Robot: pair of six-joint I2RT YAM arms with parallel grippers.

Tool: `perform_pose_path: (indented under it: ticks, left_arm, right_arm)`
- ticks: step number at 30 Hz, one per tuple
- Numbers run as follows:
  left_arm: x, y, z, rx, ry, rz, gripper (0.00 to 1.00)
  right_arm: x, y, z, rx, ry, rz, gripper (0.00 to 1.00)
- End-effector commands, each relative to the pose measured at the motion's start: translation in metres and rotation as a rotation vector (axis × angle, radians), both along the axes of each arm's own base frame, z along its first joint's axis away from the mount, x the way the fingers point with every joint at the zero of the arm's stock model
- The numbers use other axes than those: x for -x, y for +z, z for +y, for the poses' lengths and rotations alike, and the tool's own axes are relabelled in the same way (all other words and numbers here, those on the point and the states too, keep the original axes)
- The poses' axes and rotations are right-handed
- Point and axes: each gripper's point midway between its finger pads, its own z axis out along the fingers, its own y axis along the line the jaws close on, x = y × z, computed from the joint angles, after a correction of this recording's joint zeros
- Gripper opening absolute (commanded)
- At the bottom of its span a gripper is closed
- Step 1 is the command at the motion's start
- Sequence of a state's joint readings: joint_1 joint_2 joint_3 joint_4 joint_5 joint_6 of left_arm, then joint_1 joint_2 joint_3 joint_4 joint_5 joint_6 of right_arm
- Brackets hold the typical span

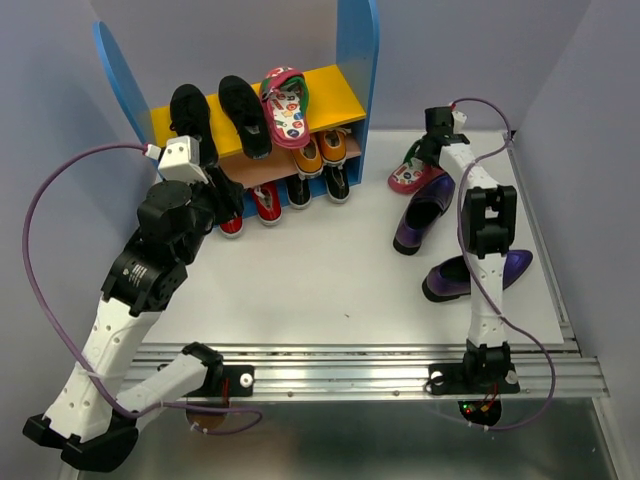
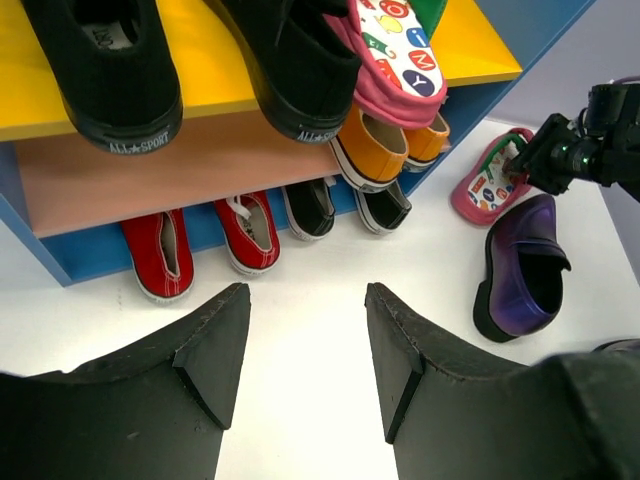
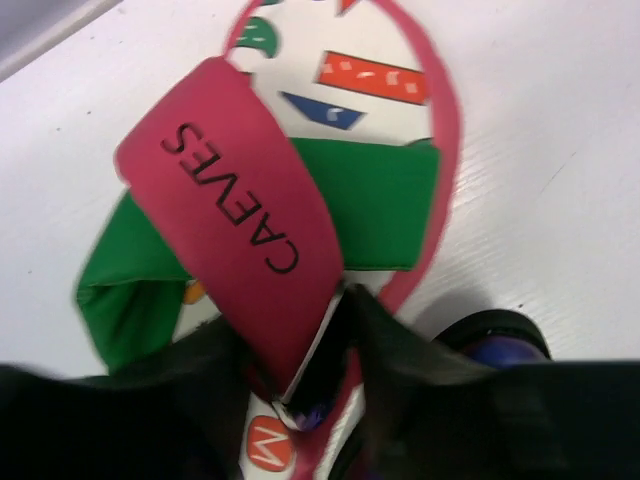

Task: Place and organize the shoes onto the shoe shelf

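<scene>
From above, the small shoe shelf (image 1: 357, 60), with tall blue side panels, a yellow top board and a brownish lower board, stands at the far edge of the white table (image 1: 320, 290). Two black canvas shoes (image 1: 243, 115) and a pink spotted flip-flop (image 1: 285, 108) lie on its top board, and orange shoes (image 1: 320, 152) sit beneath. To the right of the shelf the right gripper (image 1: 425, 150) is down on the matching pink flip-flop (image 1: 408, 178), with two dark purple loafers (image 1: 425, 212) nearer the arms. The left gripper (image 1: 222, 195) hangs at the shelf's lower left front. The left wrist view shows that gripper (image 2: 307, 300) with its fingers spread and nothing between them, pointing at red sneakers (image 2: 160, 255) and black-white sneakers (image 2: 312, 205) under the shelf. In the right wrist view, the right gripper (image 3: 295, 335) pinches the pink strap of the matching pink flip-flop (image 3: 380, 200), which lies flat on the table.
</scene>
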State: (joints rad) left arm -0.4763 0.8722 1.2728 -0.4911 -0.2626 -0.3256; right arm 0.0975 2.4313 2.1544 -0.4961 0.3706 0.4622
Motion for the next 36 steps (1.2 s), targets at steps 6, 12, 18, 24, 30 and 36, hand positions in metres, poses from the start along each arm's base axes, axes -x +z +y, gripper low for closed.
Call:
perform_pose_path:
  ticks: [6,12,18,24,30,36]
  left_arm:
    - [0.0,-0.006,0.004,0.013,0.029,-0.003,0.61]
    - [-0.007,-0.004,0.004,0.006,0.044,-0.017,0.61]
    - [-0.008,0.001,0.013,0.007,0.09,-0.057,0.62]
    - [-0.009,0.005,0.021,0.015,0.137,-0.075,0.63]
    - [-0.013,0.006,0.021,0.016,0.145,-0.089,0.62]
    - [-0.013,0.0,0.018,0.026,0.136,-0.075,0.62]
  right_arm:
    - [-0.006,0.108,-0.008,0.021,-0.021,-0.199,0.01]
    - [0.036,0.194,0.0,0.003,0.075,-0.369,0.01]
    - [0.107,0.234,0.025,-0.069,0.254,-0.423,0.01]
    - [0.202,0.23,0.073,-0.133,0.515,-0.409,0.01]
    - [0.275,0.181,0.15,-0.073,0.807,-0.201,0.01]
    - [0.301,0.133,0.205,0.008,0.909,-0.133,0.01]
